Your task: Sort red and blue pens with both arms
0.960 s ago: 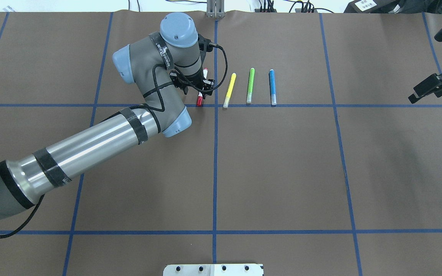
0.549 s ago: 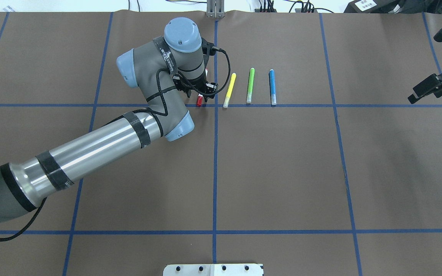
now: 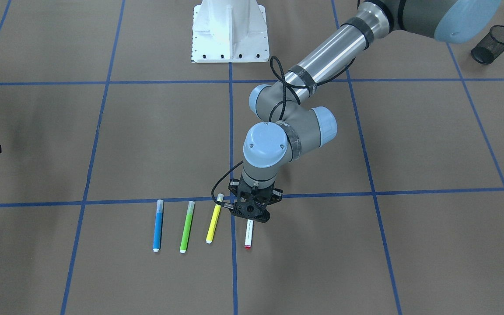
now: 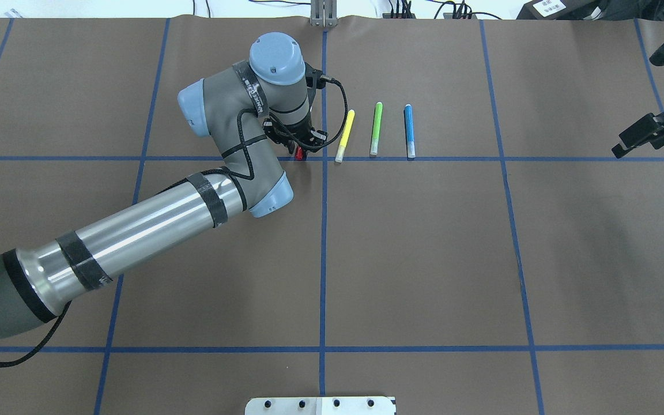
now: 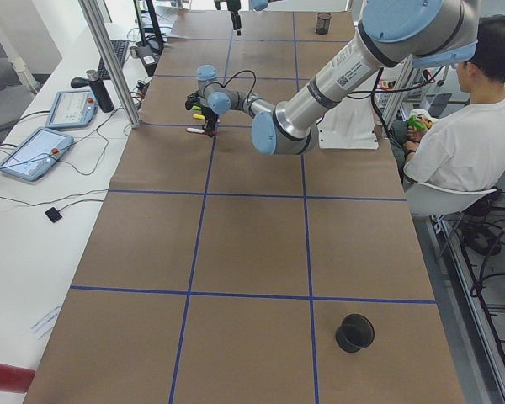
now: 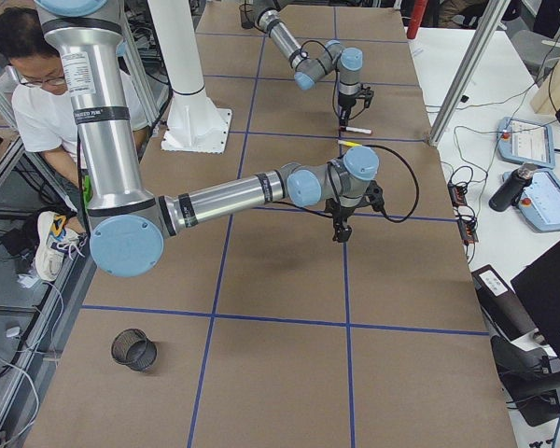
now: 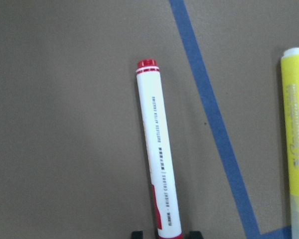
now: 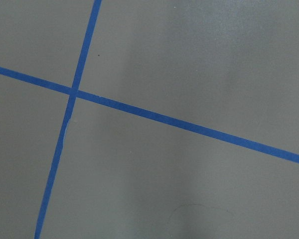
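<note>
The red pen point(image 7: 158, 149), white-barrelled with a red end, lies on the brown table just left of the blue tape line. Its red cap point(image 4: 299, 153) peeks out from under my left wrist. My left gripper point(image 3: 249, 218) is low over the cap end and closing. Its fingertips point(image 7: 137, 233) stand on either side of the barrel with small gaps. The blue pen point(image 4: 408, 129) lies at the right end of the row, untouched. My right gripper point(image 4: 632, 140) hangs far off at the table's right edge, open and holding nothing; its wrist view shows only tape lines.
A yellow marker point(image 4: 345, 134) and a green marker point(image 4: 376, 128) lie parallel between the red and blue pens. A black mesh cup point(image 3: 495, 43) stands near the robot's left side and another point(image 6: 133, 348) near its right. A seated person point(image 5: 463, 126) is behind the white base point(image 3: 229, 30).
My left gripper has come down over the red pen and shifted slightly right, hiding more of the barrel. The pens and the right arm have stayed put.
</note>
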Available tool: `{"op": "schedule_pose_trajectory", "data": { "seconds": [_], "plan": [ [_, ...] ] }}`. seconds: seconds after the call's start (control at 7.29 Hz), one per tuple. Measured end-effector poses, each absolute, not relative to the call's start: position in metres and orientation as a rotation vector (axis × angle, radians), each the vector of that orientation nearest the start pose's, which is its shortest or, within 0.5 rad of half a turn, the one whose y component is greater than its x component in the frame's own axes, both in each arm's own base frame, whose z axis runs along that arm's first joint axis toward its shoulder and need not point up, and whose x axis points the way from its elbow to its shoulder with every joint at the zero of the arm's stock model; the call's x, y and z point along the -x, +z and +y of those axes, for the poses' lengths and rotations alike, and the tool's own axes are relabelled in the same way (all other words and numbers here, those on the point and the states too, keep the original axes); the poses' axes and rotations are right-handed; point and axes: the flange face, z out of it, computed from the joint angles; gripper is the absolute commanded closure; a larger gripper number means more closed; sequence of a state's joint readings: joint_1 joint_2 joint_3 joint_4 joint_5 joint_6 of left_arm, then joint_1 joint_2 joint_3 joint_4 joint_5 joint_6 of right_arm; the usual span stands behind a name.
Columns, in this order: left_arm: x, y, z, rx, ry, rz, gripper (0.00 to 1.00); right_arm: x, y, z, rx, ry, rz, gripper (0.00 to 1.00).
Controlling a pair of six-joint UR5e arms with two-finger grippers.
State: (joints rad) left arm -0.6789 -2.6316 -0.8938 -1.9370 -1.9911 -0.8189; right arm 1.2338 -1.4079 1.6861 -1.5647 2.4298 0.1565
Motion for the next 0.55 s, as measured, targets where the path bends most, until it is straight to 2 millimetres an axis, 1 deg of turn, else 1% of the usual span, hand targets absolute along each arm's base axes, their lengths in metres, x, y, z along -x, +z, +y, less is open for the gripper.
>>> {"op": "schedule_pose_trajectory", "data": {
  "seconds": [0.14,0.27,0.41,0.55],
  "plan": [
    [-0.619,0.22,-0.617,-0.177,0.212,0.825,1.0,0.131,0.508,-0.549,-0.052,-0.292,-0.895,0.0],
    [-0.61,0.212,-0.621,-0.182,0.195,0.838,1.0,0.133,0.504,-0.551,-0.055,-0.291,-0.896,0.0],
    [-0.59,0.199,-0.633,-0.19,0.175,0.858,1.0,0.137,0.495,-0.556,-0.057,-0.277,-0.899,0.0],
    [-0.565,0.191,-0.644,-0.183,0.158,0.878,1.0,0.148,0.481,-0.562,-0.051,-0.256,-0.904,0.0]
  ]
}}
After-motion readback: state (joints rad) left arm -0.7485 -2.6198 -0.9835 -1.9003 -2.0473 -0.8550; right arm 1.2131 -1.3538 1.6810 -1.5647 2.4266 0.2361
